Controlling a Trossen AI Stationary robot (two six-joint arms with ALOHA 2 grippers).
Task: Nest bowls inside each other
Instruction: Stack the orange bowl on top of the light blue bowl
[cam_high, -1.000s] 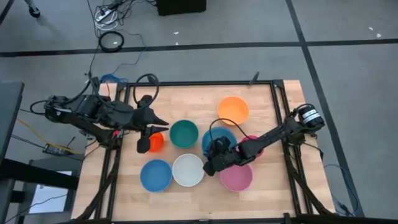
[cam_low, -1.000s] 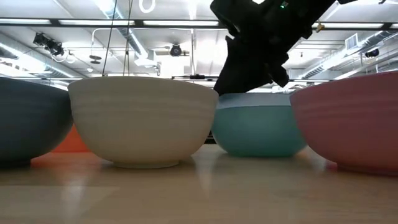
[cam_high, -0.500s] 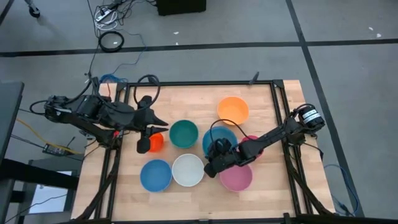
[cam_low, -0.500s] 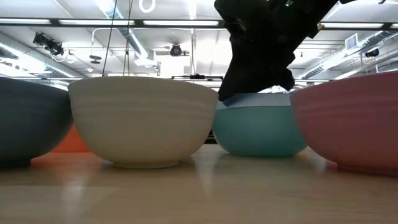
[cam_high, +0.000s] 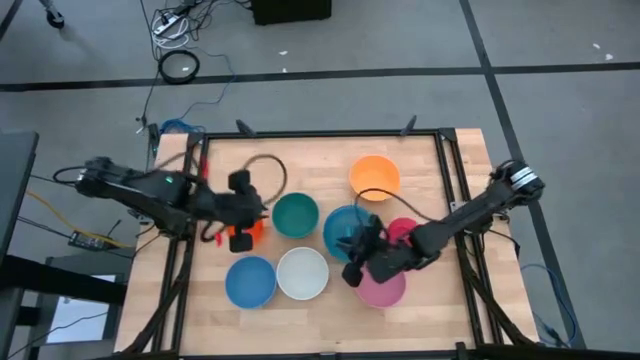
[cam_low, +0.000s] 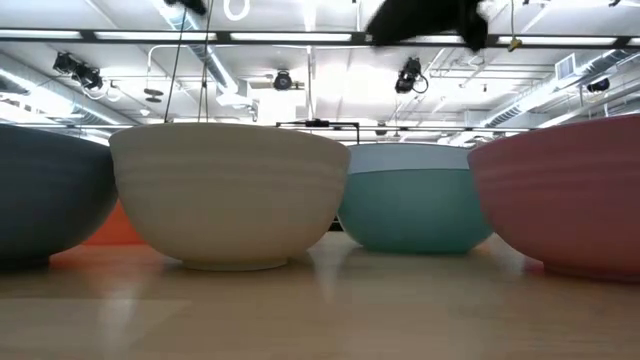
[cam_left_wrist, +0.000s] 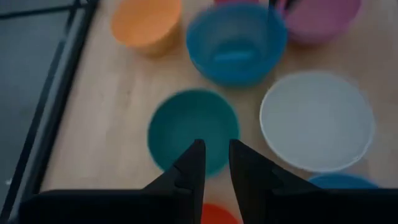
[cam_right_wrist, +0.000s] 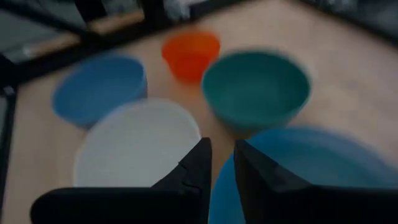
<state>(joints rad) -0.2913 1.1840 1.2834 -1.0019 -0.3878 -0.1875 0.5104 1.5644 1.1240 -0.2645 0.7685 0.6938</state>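
Several bowls stand apart on their bases on the wooden table. They are orange (cam_high: 375, 177), teal (cam_high: 295, 215), light blue (cam_high: 349, 228), small magenta (cam_high: 402, 229), pink (cam_high: 381, 286), white (cam_high: 302, 273), blue (cam_high: 250, 282) and small red-orange (cam_high: 249, 231). My left gripper (cam_left_wrist: 216, 163) hangs high above the small red-orange bowl (cam_left_wrist: 217, 214), its fingers a narrow gap apart and holding nothing. My right gripper (cam_right_wrist: 222, 158) hovers above the gap between the white bowl (cam_right_wrist: 140, 140) and the light blue bowl (cam_right_wrist: 292, 168), also narrowly open and holding nothing.
A black frame (cam_high: 440, 170) runs round the table's edges. Bare wood lies along the far left and near edges. In the low view the white bowl (cam_low: 230, 195), the blue bowl (cam_low: 415, 200) and the pink bowl (cam_low: 570, 195) fill the front.
My left gripper has come down toward the small red-orange bowl and tipped further downward. My right gripper has risen from beside the light blue bowl's near rim, almost out of the top of the low view. No bowl has moved.
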